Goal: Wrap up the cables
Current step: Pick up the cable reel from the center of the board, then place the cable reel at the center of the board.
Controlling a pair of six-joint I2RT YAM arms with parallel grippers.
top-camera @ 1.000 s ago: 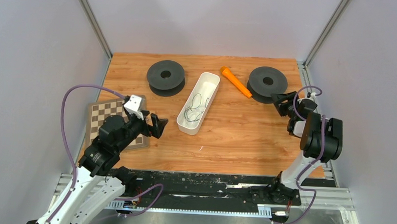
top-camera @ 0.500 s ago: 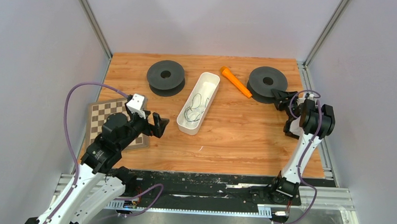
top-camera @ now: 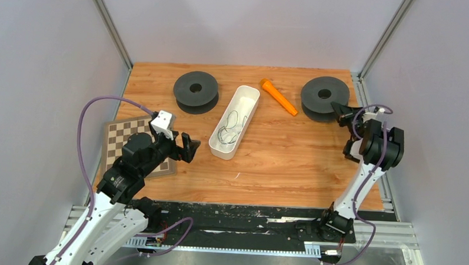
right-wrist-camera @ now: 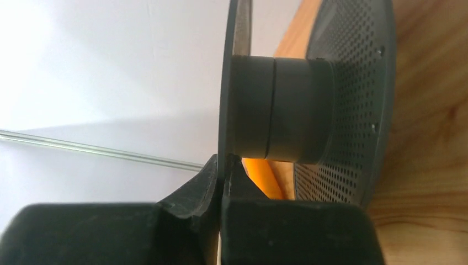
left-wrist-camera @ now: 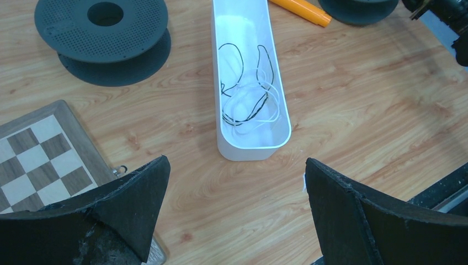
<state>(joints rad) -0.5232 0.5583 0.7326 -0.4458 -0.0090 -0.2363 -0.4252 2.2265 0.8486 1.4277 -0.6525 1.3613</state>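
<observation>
The cables [top-camera: 232,126], thin dark and whitish wires, lie tangled in the white tray [top-camera: 215,148] at mid-table; the left wrist view shows these cables [left-wrist-camera: 248,96] inside the tray [left-wrist-camera: 251,150]. My left gripper [top-camera: 184,145] hovers open just left of the tray's near end, and its jaws [left-wrist-camera: 236,163] stand wide with nothing between them. My right gripper [top-camera: 340,109] is at the back right, shut [right-wrist-camera: 225,163] on the thin upper flange of the black right spool [top-camera: 324,95] [right-wrist-camera: 287,110].
A second black spool [top-camera: 195,91] [left-wrist-camera: 102,27] sits at the back left. An orange tool [top-camera: 279,97] [left-wrist-camera: 301,10] lies between the tray and the right spool. A chessboard [top-camera: 117,137] [left-wrist-camera: 38,160] lies under the left arm. Walls enclose the table.
My right gripper reached to the right spool's rim and closed on its flange; the spool shifted slightly right. The left arm barely moved.
</observation>
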